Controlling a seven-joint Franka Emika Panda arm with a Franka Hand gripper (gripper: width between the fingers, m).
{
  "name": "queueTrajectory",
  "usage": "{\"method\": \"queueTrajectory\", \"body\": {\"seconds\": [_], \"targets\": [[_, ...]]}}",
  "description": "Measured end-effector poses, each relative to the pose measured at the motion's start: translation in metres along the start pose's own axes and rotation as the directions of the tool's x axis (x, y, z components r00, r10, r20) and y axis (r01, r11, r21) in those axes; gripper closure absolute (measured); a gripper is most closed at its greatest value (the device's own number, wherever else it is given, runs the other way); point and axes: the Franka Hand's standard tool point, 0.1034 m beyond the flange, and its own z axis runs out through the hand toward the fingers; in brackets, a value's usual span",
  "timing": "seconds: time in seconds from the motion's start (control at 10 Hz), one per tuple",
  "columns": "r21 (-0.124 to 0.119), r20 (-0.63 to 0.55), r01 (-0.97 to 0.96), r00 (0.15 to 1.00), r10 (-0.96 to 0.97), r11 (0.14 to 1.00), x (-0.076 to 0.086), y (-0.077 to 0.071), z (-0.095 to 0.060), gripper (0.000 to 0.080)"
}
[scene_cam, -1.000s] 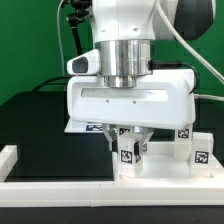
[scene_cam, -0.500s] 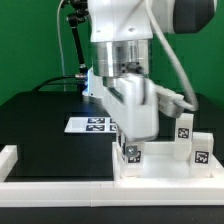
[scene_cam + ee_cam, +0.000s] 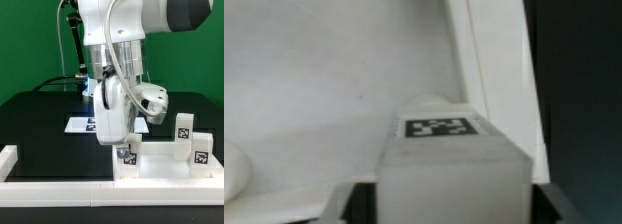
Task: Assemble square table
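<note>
The square table's white top [image 3: 160, 166] lies at the front on the exterior view's right, rim up. A white tagged leg [image 3: 129, 155] stands upright at its near left corner, and my gripper [image 3: 126, 148] is shut on it from above. In the wrist view the same leg [image 3: 446, 160] fills the gap between my two dark fingers [image 3: 358, 205], with the gripper [image 3: 446, 212] closed on its sides. Its tag faces the camera, and below it lie the top's floor [image 3: 313, 80] and its raised rim [image 3: 491, 50]. Two more tagged legs [image 3: 184, 128] [image 3: 200, 150] stand upright on the top's right side.
The marker board [image 3: 78, 125] lies flat on the black table behind my hand. A long low white border rail [image 3: 40, 187] runs along the front edge, with a raised end [image 3: 8, 156] at the exterior view's left. Cables hang behind the arm.
My hand has turned about its upright axis, from broadside to edge-on, while staying over the same corner with the leg still held.
</note>
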Motion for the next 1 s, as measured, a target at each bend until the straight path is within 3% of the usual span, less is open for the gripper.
{"method": "queueTrajectory", "body": {"seconds": [0.1,0.2,0.3,0.7,0.8,0.9,1.0], "targets": [[0.042,-0.048,0.119,0.992,-0.117,0.992,-0.005,0.000,0.002,0.0337],[0.050,-0.089,0.329,0.942,-0.324,0.943,-0.010,0.009,0.007,0.0194],[0.027,-0.104,0.506,0.859,-0.502,0.862,-0.014,0.011,0.007,0.0194],[-0.002,-0.107,0.721,0.689,-0.717,0.693,-0.015,0.011,0.007,0.0150],[-0.025,-0.151,0.880,0.465,-0.872,0.474,-0.012,0.006,0.004,0.0150],[-0.062,-0.158,0.963,0.252,-0.955,0.264,-0.007,0.004,0.003,0.0150],[-0.078,-0.156,0.988,0.119,-0.981,0.132,0.000,-0.005,-0.003,0.0150]]}}
